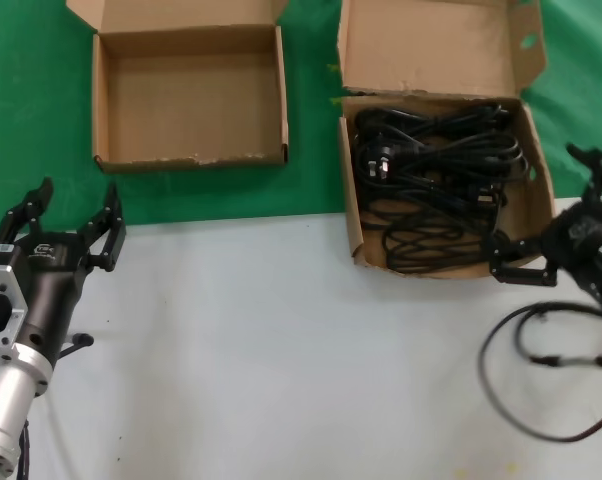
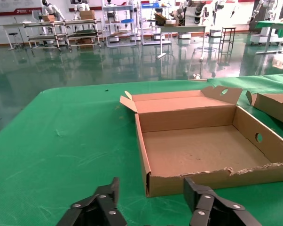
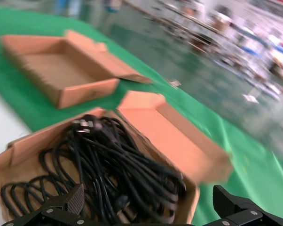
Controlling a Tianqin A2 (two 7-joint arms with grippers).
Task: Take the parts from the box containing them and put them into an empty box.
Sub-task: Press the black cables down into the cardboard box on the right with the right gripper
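Head view: left gripper sits w/ fingers spread, holding nothing, over the white table near the green cloth, short of the empty box; right gripper also spread wide & empty at the front right corner of the box containing them, where the parts lie in a tangled heap. Left wrist view: fingers apart, empty box just ahead on the cloth, flap back, front wall frayed. Right wrist view: fingertips wide apart just above the cords in their box, empty box well beyond.

Desk: white surface, 6 o'clock half.
Green cloth: 12 o'clock half.
Thick black cable: looped, 4 o'clock.
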